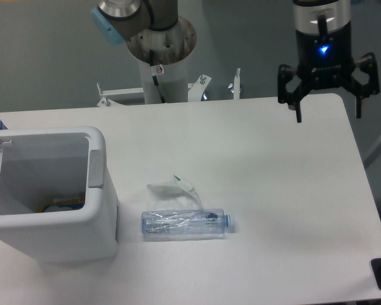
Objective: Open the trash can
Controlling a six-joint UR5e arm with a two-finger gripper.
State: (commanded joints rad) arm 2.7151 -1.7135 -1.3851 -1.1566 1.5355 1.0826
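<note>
at desk's left edge, trash can, lid already up, interior exposed. over far right corner, gripper spread wide, empty. best kept clear; opening looks done.

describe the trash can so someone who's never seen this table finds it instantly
Start at the white table and go to its left end. The trash can is the big white boxy bin there, top open, grey tab on its right rim. The only close neighbours are a small clear crushed bottle lying to its right and a scrap of white plastic just behind the bottle.
</note>
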